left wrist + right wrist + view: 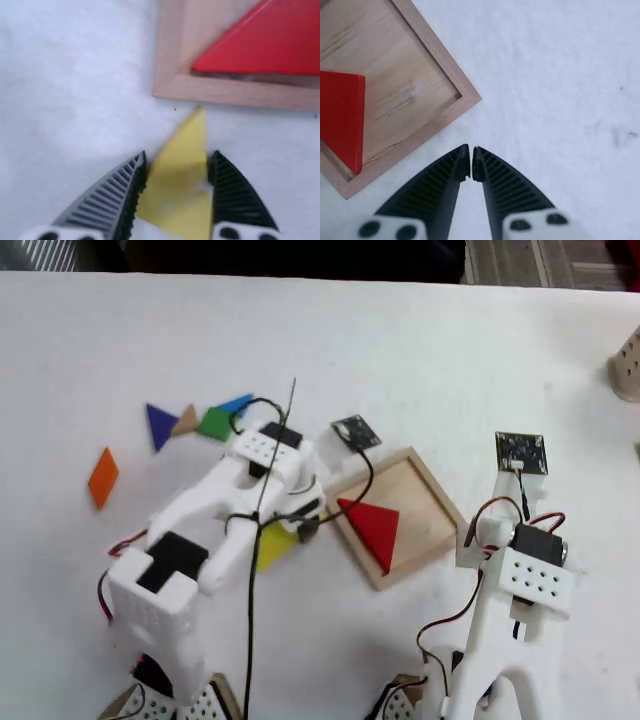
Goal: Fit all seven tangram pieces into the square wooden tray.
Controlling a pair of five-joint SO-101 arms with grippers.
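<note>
1. Seven flat pieces show in the high view. One, a red triangular piece (372, 525), lies inside the square wooden tray (438, 485), which sits corner-on near the middle of the white counter (450, 360). A yellow triangular piece (272, 548) lies just outside the tray's corner, under the tip of the left arm (215, 515). A purple triangle (158, 425), tan triangle (185, 420), green piece (214, 423) and blue piece (237, 403) cluster towards the counter's far-left part. An orange parallelogram (102, 477) lies apart from them, nearer the left edge. The right arm (520, 575) stands on the tray's other side.

2. In the left wrist view, the left jaws are closed on the yellow triangular piece (177, 185), one against each slanting edge. Its long axis runs straight out from the jaws. Its sharp tip aims at the tray's outer corner (167, 92), near the rim but apart from it. The red triangular piece (265, 45) lies just inside that rim. By my reading the next move turns on this gap: the tip must clear the rim and land on bare wood beside the red. The left arm is plainly the nearer one.

3. In the right wrist view, the right jaws are almost closed, with a sliver between the tips and nothing held. They hang over bare counter just beside another tray corner (467, 97).
</note>
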